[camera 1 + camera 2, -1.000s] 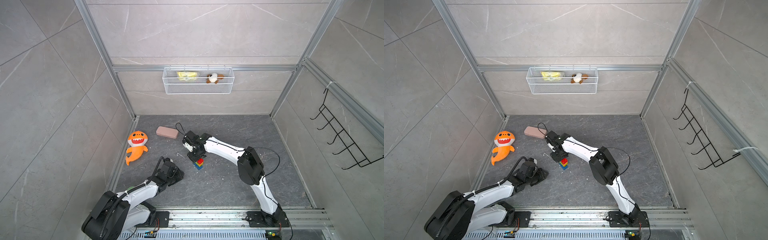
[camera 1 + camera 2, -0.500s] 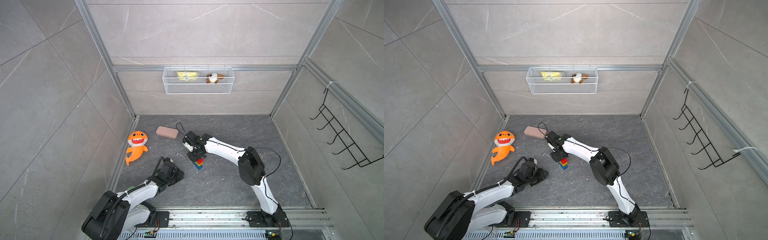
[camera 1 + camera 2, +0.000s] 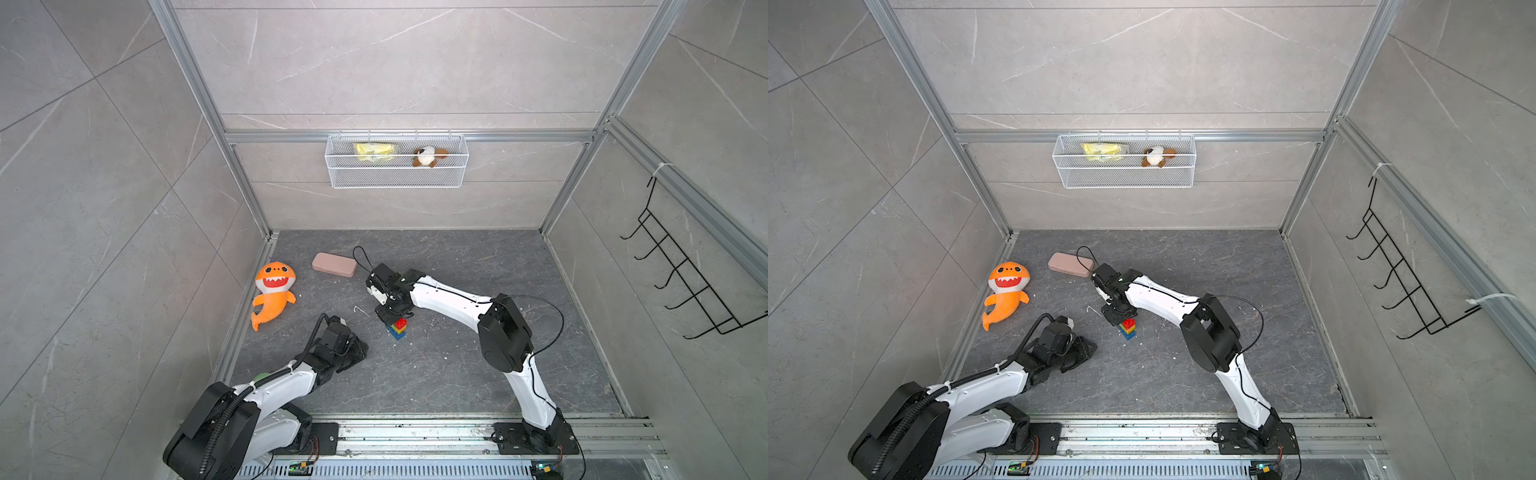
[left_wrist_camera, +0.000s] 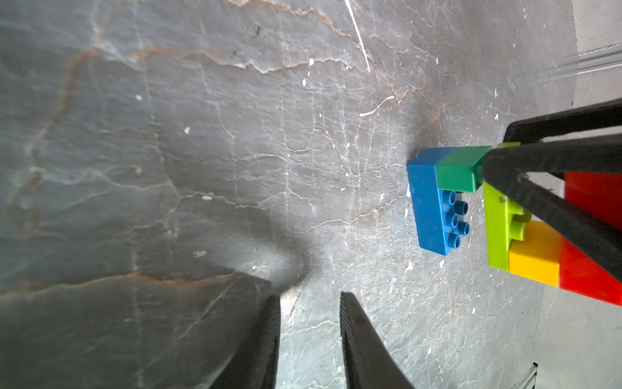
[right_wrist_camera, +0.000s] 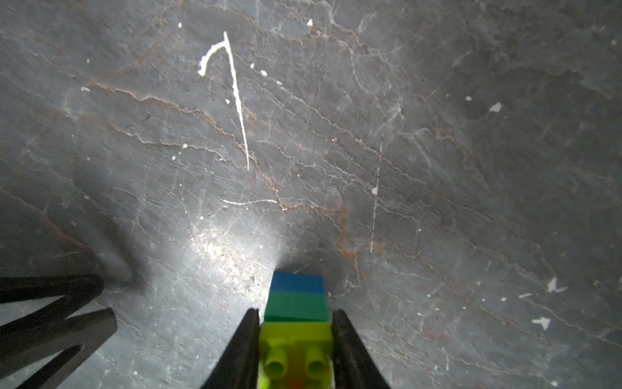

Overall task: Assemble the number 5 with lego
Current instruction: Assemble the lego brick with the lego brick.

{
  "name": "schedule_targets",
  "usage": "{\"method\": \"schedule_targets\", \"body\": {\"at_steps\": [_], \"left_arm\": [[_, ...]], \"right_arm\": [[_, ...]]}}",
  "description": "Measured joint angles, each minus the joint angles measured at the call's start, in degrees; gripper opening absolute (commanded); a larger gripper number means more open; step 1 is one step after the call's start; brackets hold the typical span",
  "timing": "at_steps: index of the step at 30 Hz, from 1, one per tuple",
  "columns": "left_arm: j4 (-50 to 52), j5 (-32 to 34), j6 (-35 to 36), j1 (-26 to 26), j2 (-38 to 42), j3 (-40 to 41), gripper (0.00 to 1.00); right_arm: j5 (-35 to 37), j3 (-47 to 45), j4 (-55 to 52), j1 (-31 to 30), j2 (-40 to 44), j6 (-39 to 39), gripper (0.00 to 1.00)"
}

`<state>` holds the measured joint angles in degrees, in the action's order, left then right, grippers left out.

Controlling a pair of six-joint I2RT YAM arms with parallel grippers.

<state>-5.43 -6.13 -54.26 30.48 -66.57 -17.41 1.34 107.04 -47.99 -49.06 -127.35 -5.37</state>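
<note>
On open floor, right gripper pinches the number 5; left gripper apparently parted.

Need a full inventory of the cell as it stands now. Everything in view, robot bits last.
lego stack: 1, five bricks (blue, dark green, lime green, yellow, red from the floor up); upright, mid floor
pink case: 1, pink; on the floor, toward the back wall
shark plush: 1, orange; on the floor by the side wall
wire basket: 1, white; hung on the back wall
yellow packet: 1, yellow; in the basket
small plush toy: 1, brown and white; in the basket
hook rack: 1, black; on the side wall
floor: 1, dark grey, veined
left gripper: 1, black; open, empty, low over the floor
right gripper: 1, black; shut on the lego stack at the lime green brick
</note>
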Motion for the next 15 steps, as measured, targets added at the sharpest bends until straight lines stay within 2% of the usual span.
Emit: {"method": "schedule_targets", "body": {"at_steps": [15], "left_arm": [[-0.2, 0.0, 0.0, 0.0, 0.0, 0.04, 0.35]], "right_arm": [[2.03, -1.01, 0.24, -0.15, 0.33, -1.31, 0.25]]}}
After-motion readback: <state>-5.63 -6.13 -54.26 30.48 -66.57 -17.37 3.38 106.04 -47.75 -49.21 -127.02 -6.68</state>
